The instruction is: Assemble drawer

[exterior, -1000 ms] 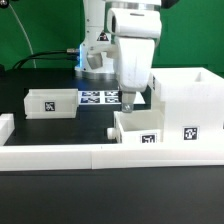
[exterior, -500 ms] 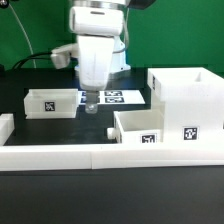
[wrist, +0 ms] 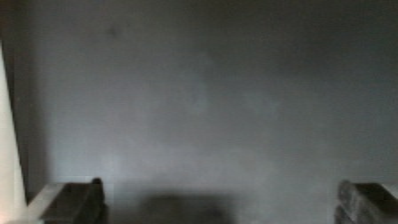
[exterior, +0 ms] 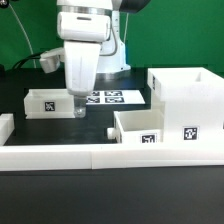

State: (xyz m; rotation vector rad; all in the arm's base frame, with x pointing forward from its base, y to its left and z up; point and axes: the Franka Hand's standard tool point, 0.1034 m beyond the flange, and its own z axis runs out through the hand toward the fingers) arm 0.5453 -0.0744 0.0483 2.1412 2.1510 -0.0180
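The tall white box case [exterior: 186, 105] stands at the exterior view's right, with tags on its front. One shallow white tray [exterior: 136, 128] sits just in front of it on the left. The other tray [exterior: 48, 102] lies at the exterior view's left. My gripper [exterior: 79, 110] hangs above the table just right of that left tray, fingers pointing down. In the wrist view the two fingertips [wrist: 75, 200] stand far apart with only bare dark table between them, so the gripper is open and empty. A pale strip at that view's edge [wrist: 11, 170] may be the tray's wall.
The marker board [exterior: 113, 98] lies flat behind the gripper. A long low white border rail [exterior: 110, 153] runs along the table's front. The robot base [exterior: 115, 50] stands at the back before a green backdrop.
The arm has moved from beside the box case toward the exterior view's left, now hanging next to the left tray. The trays and the case have not moved.
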